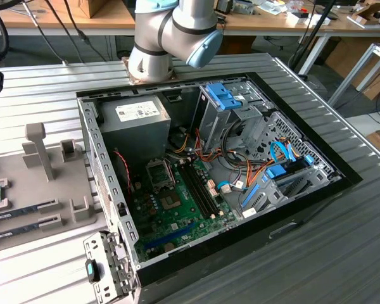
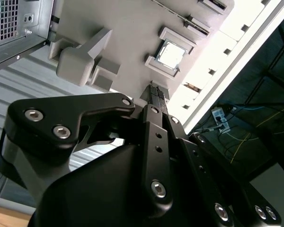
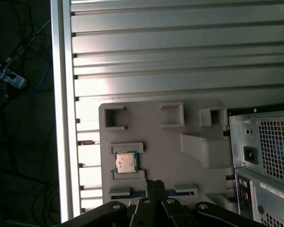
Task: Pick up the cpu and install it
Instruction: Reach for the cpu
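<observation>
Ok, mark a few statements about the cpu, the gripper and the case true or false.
1. The cpu lies in a holder on the grey tray. True.
2. The gripper grips the cpu. False: its fingers are shut on nothing, and the cpu lies on the tray.
3. The computer case is open, with its motherboard in sight. True.
4. The tray lies on the exterior view's right of the case. False: it lies on the exterior view's left.
</observation>
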`<state>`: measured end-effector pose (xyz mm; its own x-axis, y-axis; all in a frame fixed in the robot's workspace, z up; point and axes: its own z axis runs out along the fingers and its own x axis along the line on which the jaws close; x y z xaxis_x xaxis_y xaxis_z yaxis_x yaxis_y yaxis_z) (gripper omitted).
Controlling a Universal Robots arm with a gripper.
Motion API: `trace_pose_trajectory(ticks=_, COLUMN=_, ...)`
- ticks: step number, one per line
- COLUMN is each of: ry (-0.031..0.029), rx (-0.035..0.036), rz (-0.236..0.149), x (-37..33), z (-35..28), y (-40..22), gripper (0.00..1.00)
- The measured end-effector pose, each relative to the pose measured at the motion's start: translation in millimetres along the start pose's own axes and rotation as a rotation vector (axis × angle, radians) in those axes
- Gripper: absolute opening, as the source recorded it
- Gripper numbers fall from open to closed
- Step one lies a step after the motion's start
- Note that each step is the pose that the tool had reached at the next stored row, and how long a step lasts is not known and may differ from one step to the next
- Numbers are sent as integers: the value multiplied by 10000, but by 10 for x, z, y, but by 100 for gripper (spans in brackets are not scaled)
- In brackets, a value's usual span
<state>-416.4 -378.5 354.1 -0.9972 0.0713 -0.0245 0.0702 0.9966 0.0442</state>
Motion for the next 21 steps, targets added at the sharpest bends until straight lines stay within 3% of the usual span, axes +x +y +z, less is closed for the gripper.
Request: trace_pose_trajectory(ticks=21, ry=0, rx=0, rz=0, x=-2, z=28, y=-39, gripper=11)
